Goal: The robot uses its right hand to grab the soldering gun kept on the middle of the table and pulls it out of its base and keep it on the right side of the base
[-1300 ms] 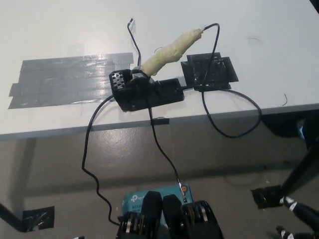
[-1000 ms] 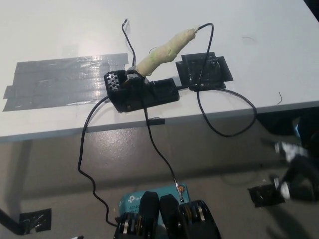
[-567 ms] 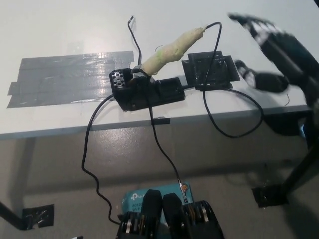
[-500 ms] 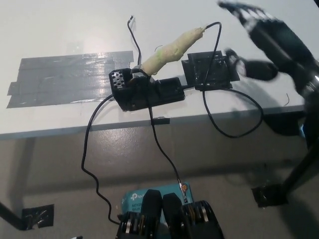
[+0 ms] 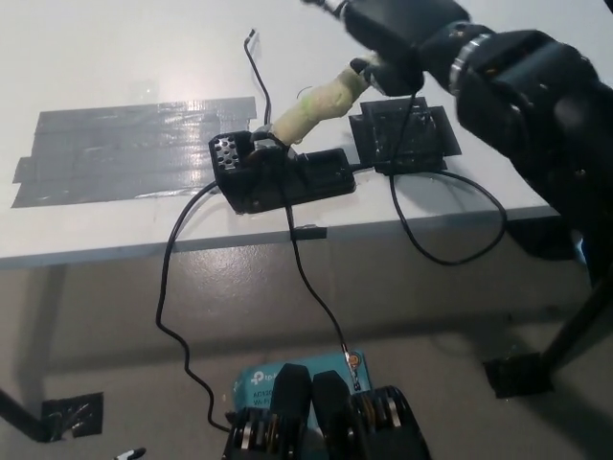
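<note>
As its black right hand (image 5: 388,34) hovers over the far end of the soldering gun (image 5: 321,101), the humanoid sets up its grasp; the fingers have not yet closed on the handle, since the hand is still open. Down and to the left of the hand, the gun's pale, tape-wrapped handle slopes into the black base (image 5: 283,174), where its tip is still seated. Just below the hand lies a black tape patch (image 5: 421,134), beside the base's right end, a likely spot for setting the tool down. From under the hand the gun's cable (image 5: 450,254) drops in a loop over the edge of the white worktop (image 5: 96,57). A clean pull would likely mean wrapping the handle firmly, then drawing it out along its own slant, not straight up, so the base does not lift with it. The left hand is partly in view at the bottom edge.
</note>
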Robot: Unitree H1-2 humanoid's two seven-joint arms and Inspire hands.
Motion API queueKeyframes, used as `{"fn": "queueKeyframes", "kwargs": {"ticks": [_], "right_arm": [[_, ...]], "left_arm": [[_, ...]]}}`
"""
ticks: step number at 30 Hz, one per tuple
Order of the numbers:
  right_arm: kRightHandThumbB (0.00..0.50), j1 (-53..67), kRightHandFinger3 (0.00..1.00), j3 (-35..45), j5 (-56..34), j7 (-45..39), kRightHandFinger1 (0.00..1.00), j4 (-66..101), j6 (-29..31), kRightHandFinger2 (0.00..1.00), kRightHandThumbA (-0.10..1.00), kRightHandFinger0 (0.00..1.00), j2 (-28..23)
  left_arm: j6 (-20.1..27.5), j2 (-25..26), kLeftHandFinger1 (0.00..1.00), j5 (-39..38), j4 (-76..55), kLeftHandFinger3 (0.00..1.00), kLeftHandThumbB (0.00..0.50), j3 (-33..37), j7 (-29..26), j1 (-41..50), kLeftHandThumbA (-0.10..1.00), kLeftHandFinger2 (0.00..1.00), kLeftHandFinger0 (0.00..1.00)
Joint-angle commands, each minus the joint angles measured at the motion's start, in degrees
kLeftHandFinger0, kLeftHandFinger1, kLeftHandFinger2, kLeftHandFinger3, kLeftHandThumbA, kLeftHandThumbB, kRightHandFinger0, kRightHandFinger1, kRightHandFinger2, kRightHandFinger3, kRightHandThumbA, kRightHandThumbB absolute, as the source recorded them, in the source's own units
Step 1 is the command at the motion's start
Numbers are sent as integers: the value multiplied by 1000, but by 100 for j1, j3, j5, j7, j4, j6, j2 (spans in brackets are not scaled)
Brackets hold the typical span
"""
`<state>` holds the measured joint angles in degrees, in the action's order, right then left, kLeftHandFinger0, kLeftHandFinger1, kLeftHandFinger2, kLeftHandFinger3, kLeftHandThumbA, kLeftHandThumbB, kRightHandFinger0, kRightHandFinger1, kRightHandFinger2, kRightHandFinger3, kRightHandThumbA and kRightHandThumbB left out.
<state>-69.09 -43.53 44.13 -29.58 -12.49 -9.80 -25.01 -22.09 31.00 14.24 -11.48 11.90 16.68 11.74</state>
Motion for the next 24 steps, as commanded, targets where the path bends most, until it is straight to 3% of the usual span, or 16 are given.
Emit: {"fn": "queueKeyframes", "kwargs": {"ticks": [1,7,14,18,24], "right_arm": [[500,-353,1000,-314,603,-367,1000,-258,602,1000,397,1000,40],[500,-330,1000,-395,653,-906,1000,-441,472,1000,339,1000,114],[500,-122,1000,-430,832,-1558,1000,-546,150,1000,327,1000,243],[500,-104,1000,-421,1204,-1498,1000,-828,25,1000,297,1000,248],[500,-136,1000,-406,1841,-1012,1000,-1210,-162,1000,388,1000,263]], "left_arm": [[-74,137,758,33,-114,1000,170,29,207,8,546,913,668],[-114,150,767,183,-180,1000,200,138,284,-86,583,922,679],[-203,164,824,238,-338,1000,171,236,386,-23,568,981,747],[-257,133,801,253,-358,1000,173,258,400,-34,569,959,726],[-307,113,815,237,-336,1000,177,281,436,-123,572,954,734]]}}
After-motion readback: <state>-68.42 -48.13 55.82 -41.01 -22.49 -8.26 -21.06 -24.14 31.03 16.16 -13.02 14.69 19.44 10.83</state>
